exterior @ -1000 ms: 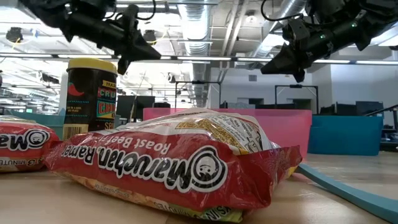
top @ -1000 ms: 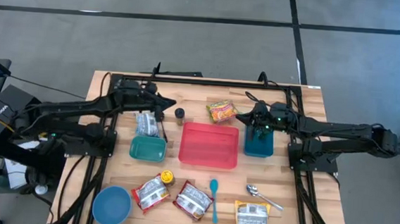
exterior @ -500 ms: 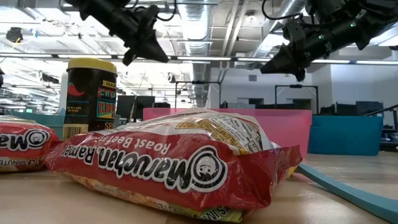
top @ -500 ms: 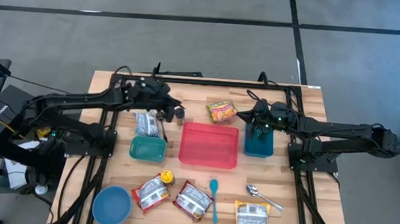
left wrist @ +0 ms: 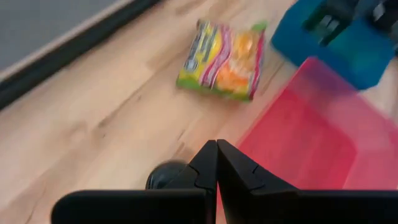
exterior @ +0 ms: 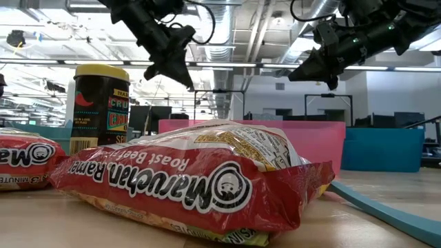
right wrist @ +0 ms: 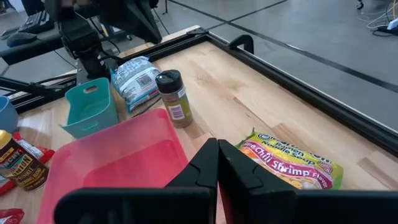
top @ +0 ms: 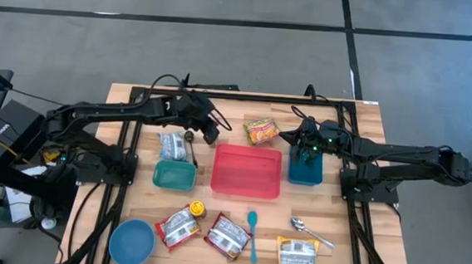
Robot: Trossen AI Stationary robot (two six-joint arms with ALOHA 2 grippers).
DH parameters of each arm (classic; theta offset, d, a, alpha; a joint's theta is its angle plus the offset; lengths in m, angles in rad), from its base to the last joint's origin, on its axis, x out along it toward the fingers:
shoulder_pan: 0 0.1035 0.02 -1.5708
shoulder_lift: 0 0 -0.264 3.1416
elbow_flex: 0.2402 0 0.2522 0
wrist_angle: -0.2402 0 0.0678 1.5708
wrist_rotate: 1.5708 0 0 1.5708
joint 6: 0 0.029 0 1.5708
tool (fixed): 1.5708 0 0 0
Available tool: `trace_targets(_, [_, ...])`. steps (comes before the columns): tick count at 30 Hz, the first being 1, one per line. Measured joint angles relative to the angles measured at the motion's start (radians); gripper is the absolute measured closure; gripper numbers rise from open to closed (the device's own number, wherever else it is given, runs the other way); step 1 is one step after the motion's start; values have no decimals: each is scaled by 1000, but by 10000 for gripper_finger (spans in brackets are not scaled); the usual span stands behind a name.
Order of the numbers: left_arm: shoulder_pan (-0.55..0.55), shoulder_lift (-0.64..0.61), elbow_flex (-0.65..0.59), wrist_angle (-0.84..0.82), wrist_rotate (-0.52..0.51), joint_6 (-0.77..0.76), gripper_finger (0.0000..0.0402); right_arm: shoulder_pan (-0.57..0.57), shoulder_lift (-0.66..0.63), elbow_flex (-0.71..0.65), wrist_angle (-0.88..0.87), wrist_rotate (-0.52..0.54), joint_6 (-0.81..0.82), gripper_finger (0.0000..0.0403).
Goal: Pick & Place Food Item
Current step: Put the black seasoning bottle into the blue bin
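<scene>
The left gripper's closed fingers (left wrist: 216, 177) hide most of the spice jar (left wrist: 166, 176) (1 dark lid shows).

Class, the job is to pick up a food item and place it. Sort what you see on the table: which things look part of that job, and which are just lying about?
Likely part of the job:
- left gripper, shut
- chili shrimp noodle packet
- red tray
- spice bottle

Lying about:
- teal bin
- blue bowl
- spoon
- right gripper, waiting over blue bin
</scene>
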Motion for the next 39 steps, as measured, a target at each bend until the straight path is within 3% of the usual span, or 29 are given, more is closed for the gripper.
trace_targets(7, [0, 38, 24, -76, 0, 1, 402, 0, 0, 0, -1, 0, 0, 403])
trace_targets(13, [0, 34, 24, -82, 0, 127, 402, 0, 0, 0, -20, 0, 0, 403])
trace_targets(25, [0, 32, 25, -83, 0, 130, 384, 0, 0, 0, -23, 0, 0, 403])
trace_targets(30, [0, 32, 25, -114, 1, 128, 323, 0, 0, 0, -23, 0, 0, 403])
trace_targets(39, [0, 32, 25, -85, -12, 114, 153, 0, 0, 0, -23, -1, 0, 403])
